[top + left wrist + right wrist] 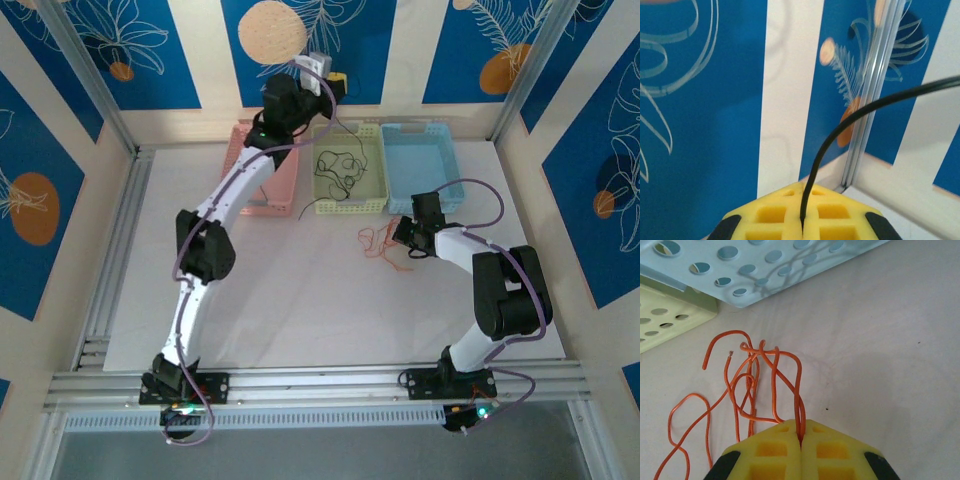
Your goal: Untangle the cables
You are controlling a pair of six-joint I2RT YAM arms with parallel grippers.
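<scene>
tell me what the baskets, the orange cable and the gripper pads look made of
The blue basket and green basket: likely moulded plastic, matte, with round holes.
The orange cable: thin wire, probably plastic-sheathed; smooth, slightly glossy, holds loose curls.
The right gripper has pads of soft-looking yellow rubber or foam, matte, with square recesses.

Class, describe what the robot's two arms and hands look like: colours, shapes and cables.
The left arm and right arm have white links joined by bulky black joints, and a purple cable loops along each. The left hand and right hand each have two yellow fingers moulded with square recesses, flanked by black parts.
</scene>
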